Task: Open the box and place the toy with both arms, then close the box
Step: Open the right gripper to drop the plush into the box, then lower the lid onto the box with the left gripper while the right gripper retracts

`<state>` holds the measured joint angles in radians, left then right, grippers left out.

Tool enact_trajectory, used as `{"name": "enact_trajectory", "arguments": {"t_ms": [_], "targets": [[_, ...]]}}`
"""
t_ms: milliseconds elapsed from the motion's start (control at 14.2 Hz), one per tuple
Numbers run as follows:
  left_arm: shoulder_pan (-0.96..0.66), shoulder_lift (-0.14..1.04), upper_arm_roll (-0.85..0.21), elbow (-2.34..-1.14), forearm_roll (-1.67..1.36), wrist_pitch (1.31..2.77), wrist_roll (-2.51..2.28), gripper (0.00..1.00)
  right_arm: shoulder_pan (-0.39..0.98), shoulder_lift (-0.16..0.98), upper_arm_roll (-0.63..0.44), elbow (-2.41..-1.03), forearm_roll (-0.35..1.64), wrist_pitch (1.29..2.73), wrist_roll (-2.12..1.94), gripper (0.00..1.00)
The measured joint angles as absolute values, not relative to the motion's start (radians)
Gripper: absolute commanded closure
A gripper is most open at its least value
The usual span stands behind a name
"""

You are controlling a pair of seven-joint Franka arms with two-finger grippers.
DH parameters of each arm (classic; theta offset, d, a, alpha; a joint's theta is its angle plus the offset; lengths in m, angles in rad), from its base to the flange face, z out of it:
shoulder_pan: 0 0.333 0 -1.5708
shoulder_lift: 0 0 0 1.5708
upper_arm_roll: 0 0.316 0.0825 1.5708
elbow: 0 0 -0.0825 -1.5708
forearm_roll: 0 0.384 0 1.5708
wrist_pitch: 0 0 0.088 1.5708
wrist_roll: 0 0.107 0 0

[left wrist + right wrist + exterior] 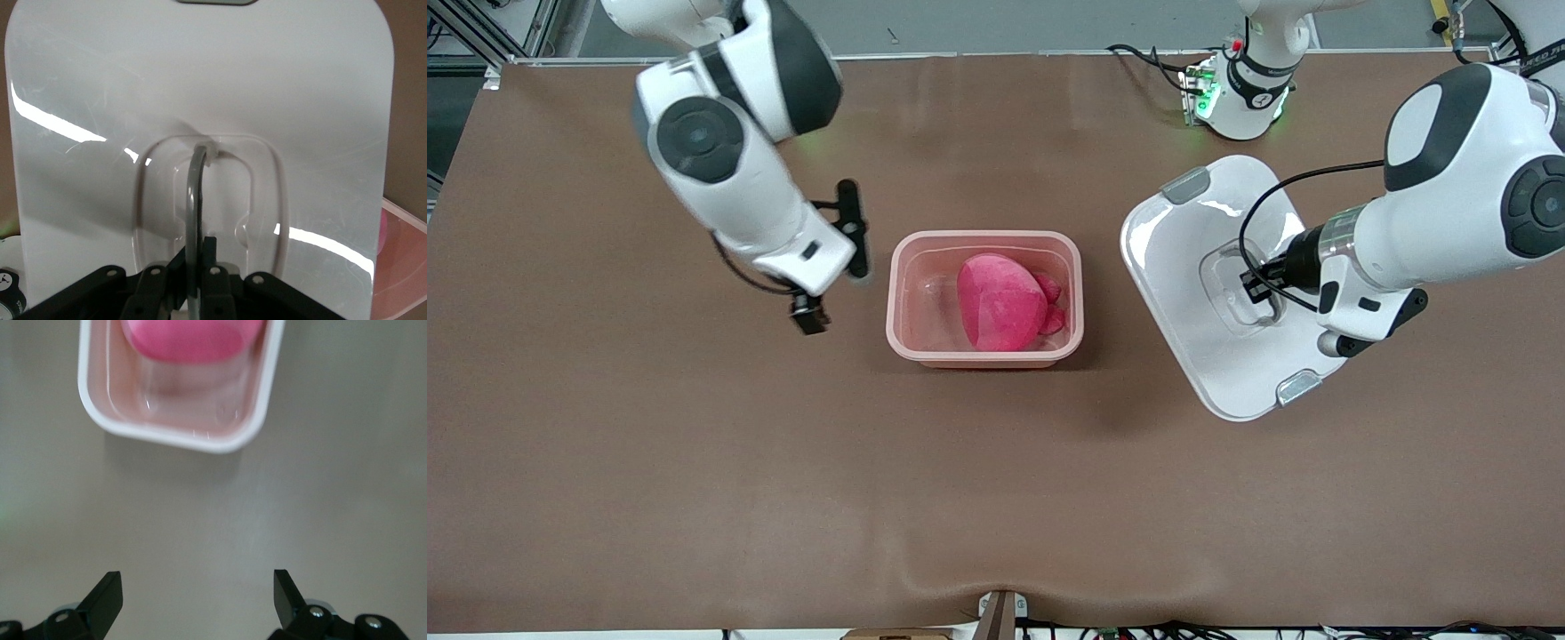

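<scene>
The pink translucent box (984,236) stands open in the middle of the table with the hot-pink plush toy (1000,302) inside it. The white lid (1192,258) is off the box, toward the left arm's end of the table. My left gripper (1258,289) is shut on the lid's handle (195,193), seen in the left wrist view (198,267) above the lid (200,80). My right gripper (809,317) is open and empty over bare table beside the box, toward the right arm's end. The right wrist view shows its spread jaws (198,590), the box rim (180,439) and part of the toy (187,340).
Grey clips (1185,184) (1298,388) sit at the lid's two ends. The brown table cloth (996,498) stretches wide nearer the front camera. The left arm's base (1240,98) stands near the lid.
</scene>
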<state>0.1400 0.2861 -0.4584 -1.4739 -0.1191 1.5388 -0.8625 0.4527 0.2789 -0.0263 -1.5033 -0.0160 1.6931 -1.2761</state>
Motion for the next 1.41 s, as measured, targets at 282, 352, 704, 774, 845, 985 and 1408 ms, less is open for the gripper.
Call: {"name": "enact_trajectory", "arguments": {"t_ms": [282, 352, 704, 774, 845, 985, 1408], "targets": [[0.092, 0.286, -0.462, -1.474, -0.119, 1.576, -1.052, 1.00, 0.363, 0.270, -0.029, -1.500, -0.017, 1.616, -1.098, 0.00], [0.075, 0.286, -0.463, -1.474, -0.119, 1.593, -1.110, 1.00, 0.351, 0.261, -0.031, -1.494, -0.021, 1.601, -1.032, 0.00], [-0.024, 0.286, -0.465, -1.476, -0.119, 1.689, -1.490, 1.00, 0.265, 0.165, -0.059, -1.484, -0.026, 1.500, -0.802, 0.00], [-0.041, 0.287, -0.465, -1.476, -0.119, 1.704, -1.540, 1.00, 0.240, 0.152, -0.061, -1.484, -0.026, 1.487, -0.756, 0.00], [-0.058, 0.287, -0.464, -1.477, -0.119, 1.723, -1.590, 1.00, 0.218, 0.138, -0.062, -1.485, -0.026, 1.483, -0.704, 0.00], [-0.095, 0.293, -0.464, -1.481, -0.100, 1.765, -1.692, 1.00, 0.185, 0.106, -0.063, -1.495, -0.025, 1.482, -0.615, 0.00], [-0.251, 0.363, -0.464, -1.491, 0.056, 1.870, -2.024, 1.00, 0.097, 0.040, -0.063, -1.531, -0.014, 1.498, -0.459, 0.00]]}}
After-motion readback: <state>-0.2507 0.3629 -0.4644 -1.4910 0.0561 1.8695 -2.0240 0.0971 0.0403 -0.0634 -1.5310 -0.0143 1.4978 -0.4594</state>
